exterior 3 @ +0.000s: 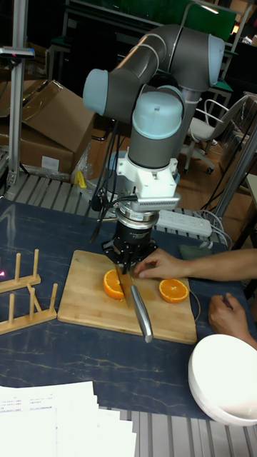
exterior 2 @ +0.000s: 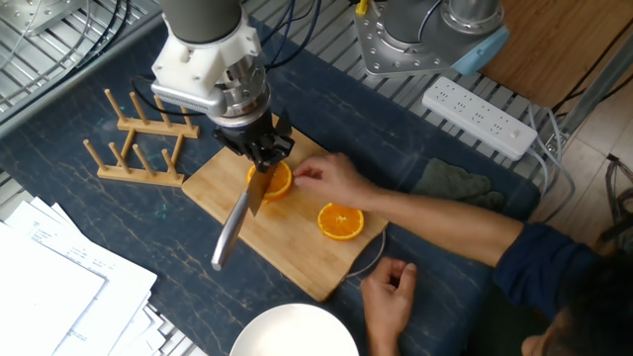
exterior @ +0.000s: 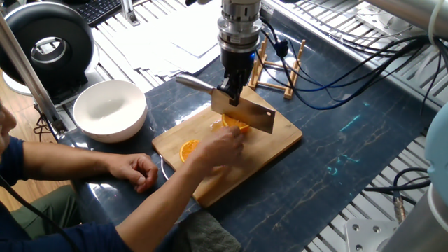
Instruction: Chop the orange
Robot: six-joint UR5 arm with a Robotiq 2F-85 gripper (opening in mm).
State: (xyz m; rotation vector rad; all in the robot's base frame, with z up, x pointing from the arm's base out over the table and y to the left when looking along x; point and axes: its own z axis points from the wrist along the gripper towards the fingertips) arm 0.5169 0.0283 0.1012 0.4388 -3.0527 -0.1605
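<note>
A dark blue table (exterior 2: pixel 465 148) with pale streaks holds a flat wooden board (exterior 2: pixel 297 247). The gripper (exterior 2: pixel 263 148) has its jaws clamped on a shiny metal knife (exterior 2: pixel 237 222) with a wide flat blade. The blade rests over one round orange half (exterior 2: pixel 277 180) on the board. A person's hand (exterior 2: pixel 331 178) touches that half. The other juicy half (exterior 2: pixel 341 222) lies near it. A smooth white bowl (exterior: pixel 110 110) sits beside the board.

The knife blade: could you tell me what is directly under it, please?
An orange half lies cut side up on the cutting board, beneath the knife held by the gripper. A person's hand steadies it. Whether the edge has entered the flesh is hidden by the blade.
</note>
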